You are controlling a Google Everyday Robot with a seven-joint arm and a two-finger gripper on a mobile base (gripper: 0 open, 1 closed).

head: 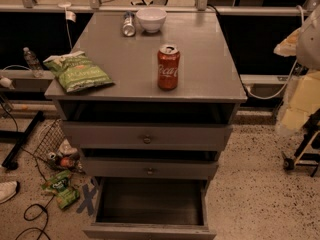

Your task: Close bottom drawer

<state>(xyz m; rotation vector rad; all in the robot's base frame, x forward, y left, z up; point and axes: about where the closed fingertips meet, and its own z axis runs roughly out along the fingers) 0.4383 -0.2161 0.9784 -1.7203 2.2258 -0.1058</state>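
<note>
Pincer in view at the right edge; whether it is released or clenched cannot be told. A pale rounded shape (309, 41), the arm, shows beyond the counter's (210, 59) right edge. Bottom drawer (150, 204) stands pulled far out beneath the front edge. Red can (168, 67), lettered "Coca-Cola", upright near the front edge. Green bag (77, 71), lettering unreadable, at the front-left corner.

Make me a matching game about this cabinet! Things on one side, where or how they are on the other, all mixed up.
Things: 1 red can; 2 white bowl; 3 green chip bag; 4 bottom drawer.
Clues: A pulled wide open; B back of the cabinet top; C left edge of top; D upright near front.
Pairs: 1-D, 2-B, 3-C, 4-A.
The gripper sits at the view's right edge, away from the drawer.
</note>
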